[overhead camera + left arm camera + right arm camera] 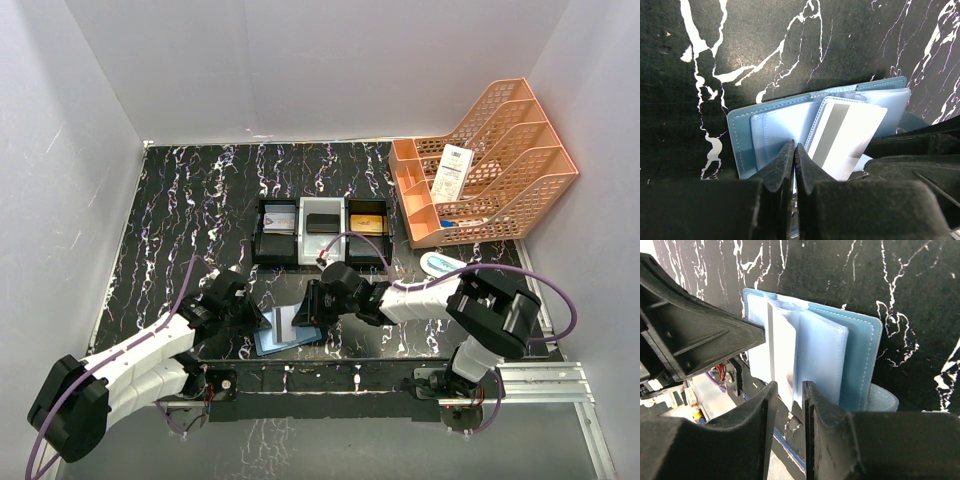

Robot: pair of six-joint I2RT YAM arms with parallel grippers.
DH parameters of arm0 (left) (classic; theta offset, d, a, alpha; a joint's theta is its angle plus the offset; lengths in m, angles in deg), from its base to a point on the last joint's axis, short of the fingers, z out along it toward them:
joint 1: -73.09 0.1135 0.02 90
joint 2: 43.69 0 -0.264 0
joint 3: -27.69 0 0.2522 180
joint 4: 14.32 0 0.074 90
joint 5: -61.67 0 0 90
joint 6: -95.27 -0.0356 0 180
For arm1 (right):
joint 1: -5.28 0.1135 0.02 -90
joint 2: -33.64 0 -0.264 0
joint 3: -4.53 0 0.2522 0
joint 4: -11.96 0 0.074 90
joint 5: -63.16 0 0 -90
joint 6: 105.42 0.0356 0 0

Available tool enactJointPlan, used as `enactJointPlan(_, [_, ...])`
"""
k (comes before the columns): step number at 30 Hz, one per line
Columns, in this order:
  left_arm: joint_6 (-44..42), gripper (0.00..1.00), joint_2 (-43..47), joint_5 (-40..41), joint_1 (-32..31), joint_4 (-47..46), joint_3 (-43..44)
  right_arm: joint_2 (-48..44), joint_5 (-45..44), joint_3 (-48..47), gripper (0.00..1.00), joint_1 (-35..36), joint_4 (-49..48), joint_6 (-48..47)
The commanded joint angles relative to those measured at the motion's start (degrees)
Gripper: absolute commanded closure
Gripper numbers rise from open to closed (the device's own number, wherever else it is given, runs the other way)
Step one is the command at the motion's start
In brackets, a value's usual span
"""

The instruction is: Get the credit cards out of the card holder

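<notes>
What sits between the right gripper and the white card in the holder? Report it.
Nothing visible. The right gripper has its jaws open around the white card sticking out of the card holder; the left gripper sits shut at its other side.

**Bench** point(180, 220), holdings by position.

- Front centre, near the near edge: card holder point(288, 330), lying open. The left gripper point(262, 320) is at its left side and the right gripper point(308, 314) at its right side.
- In the holder: one credit card point(850, 132), partway out of an inner pocket, its free end between the right gripper's fingers point(757, 410).
- Behind the holder, mid-bench: three-compartment tray point(303, 240), with credit cards point(277, 223) one per compartment.
- Right rear corner: file rack point(520, 190), with a paper slip point(453, 172) in it.
- In front of the rack, right of the tray: oval case point(440, 264).
</notes>
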Motion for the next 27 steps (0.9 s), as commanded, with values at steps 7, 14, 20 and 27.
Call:
enactJointPlan(7, [-1.1,1.0,-0.4,0.5,-0.2,4.0,-1.0,3.5,1.4,-0.1,0.98,-0.1,-7.1,1.4])
enactJointPlan(14, [-1.6,1.0,-0.2,0.8,-0.2,4.5,-0.8,1.8,3.3,1.3,1.0,-0.1,-9.5,1.3])
enactJointPlan(20, [-1.7,1.0,-0.3,1.2,-0.2,5.7,-0.3,1.4,-1.3,1.4,0.79,-0.1,-6.1,2.7])
enactJointPlan(27, [-1.7,0.99,3.0,4.8,-0.2,11.8,2.7,3.8,0.5,0.6,0.76,-0.2,-7.6,2.5])
